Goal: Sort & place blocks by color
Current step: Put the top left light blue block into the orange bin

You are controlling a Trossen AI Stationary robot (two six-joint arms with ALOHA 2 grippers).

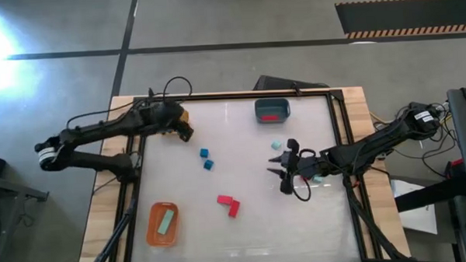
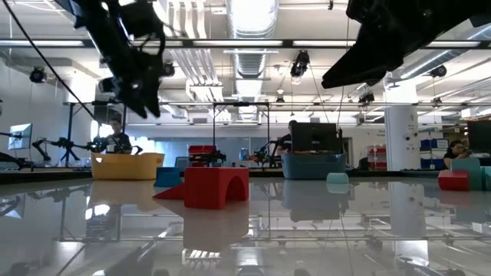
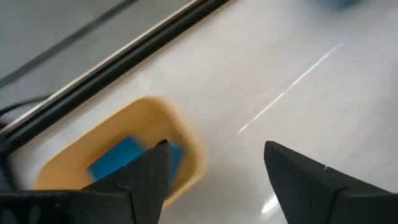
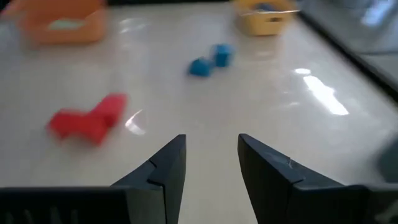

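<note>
Table (image 1: 244,232) with three trays: yellow tray (image 3: 180,134) at the left far corner holding a blue block (image 3: 115,158); orange tray (image 1: 163,224) near the front holding a mint block; dark tray (image 1: 272,109) at the back holding red. Left gripper (image 3: 214,168) hovers above the yellow tray, fingers apart and empty. Right gripper (image 4: 211,168), fingers partly apart and empty, faces the loose red blocks (image 1: 228,204) and blue blocks (image 1: 207,158) mid-table; the red pair lies nearer it, with open room all around.
</note>
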